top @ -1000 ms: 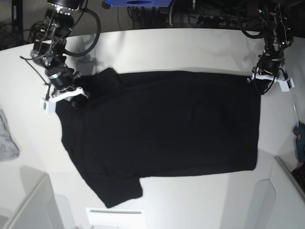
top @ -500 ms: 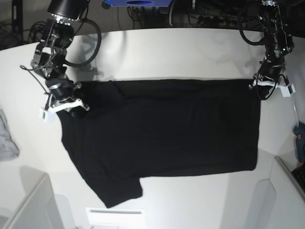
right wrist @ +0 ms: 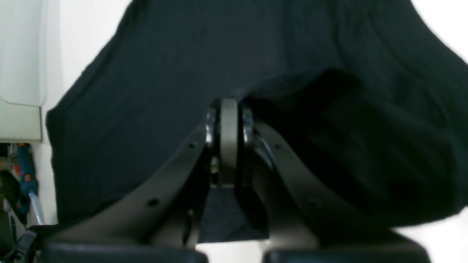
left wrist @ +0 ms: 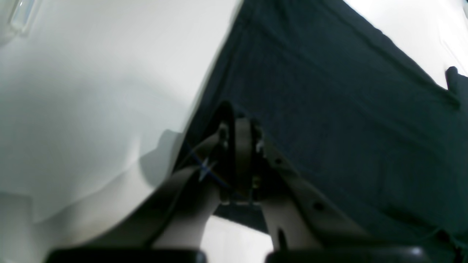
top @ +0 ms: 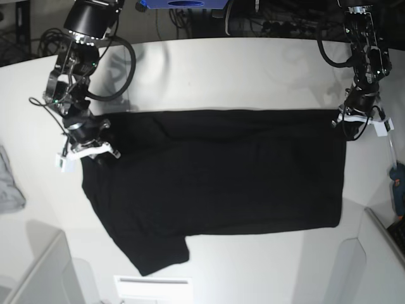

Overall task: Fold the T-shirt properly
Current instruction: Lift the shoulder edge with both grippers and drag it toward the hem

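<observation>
I'm pinching the far edge of the shirt [top: 215,183] w/ both grippers, left [top: 361,118] at one corner, right [top: 88,151] by the sleeve, jaws pressed tight on cloth. Shirt's lying spread on the table [top: 253,69]; first fold just starting, rest undone.

Table: we see a white table [top: 253,63] spanning the scene.
Grey cloth: crumpled at the left edge [top: 9,183].
Blue tool: at the right edge [top: 398,183].
</observation>
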Controlling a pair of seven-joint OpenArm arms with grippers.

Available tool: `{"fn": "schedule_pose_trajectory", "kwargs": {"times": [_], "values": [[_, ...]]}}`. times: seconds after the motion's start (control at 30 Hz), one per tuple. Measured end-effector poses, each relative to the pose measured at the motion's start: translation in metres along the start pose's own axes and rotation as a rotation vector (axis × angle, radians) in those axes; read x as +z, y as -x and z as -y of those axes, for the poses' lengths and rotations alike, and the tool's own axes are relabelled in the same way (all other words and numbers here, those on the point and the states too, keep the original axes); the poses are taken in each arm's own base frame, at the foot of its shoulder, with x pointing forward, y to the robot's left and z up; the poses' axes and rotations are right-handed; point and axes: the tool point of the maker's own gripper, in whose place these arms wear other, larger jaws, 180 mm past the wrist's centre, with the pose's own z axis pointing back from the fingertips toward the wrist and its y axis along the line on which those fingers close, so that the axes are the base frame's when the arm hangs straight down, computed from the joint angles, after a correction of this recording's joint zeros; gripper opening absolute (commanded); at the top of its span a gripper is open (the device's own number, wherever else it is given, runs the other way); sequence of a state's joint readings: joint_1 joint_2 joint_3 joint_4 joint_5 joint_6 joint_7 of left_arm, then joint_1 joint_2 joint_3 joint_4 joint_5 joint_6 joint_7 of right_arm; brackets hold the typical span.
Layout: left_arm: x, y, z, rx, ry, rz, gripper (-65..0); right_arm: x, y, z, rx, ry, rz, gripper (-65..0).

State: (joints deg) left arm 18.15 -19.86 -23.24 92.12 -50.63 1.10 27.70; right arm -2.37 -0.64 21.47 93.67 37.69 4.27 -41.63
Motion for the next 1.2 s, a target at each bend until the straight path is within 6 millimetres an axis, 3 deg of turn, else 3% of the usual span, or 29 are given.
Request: {"fn": "schedule_pose_trajectory", "kwargs": {"times": [0.27, 0.47, 0.7, 0.9, 1.2], "values": [[-0.012, 0.007, 0.004, 0.021, 0.002, -0.094, -65.0, -0.007, -0.001, -0.001, -0.01, -0.003, -0.009, -65.0], [-0.021, -0.011, 0.019, 0.025, 0.038, -0.068, -65.0, -0.015, -0.004, -0.001, -0.027, -0.006, -0.01, -65.0], [-0.027, -0.01, 0.018, 0.04, 0.036, -0.078, -65.0, -0.022, -0.012, -0.007, -0.033, -0.017, -0.004, -65.0], [-0.033, 0.002, 0.004, 0.062, -0.002, -0.112, -65.0, -0.023, -0.017, -0.01, -0.031, -0.024, 0.007, -65.0], [-0.038, -0.002, 0.007, -0.042, -0.033, -0.103, -65.0, -0.026, -0.015, -0.008, -0.038, -0.021, -0.002, -65.0]]}}
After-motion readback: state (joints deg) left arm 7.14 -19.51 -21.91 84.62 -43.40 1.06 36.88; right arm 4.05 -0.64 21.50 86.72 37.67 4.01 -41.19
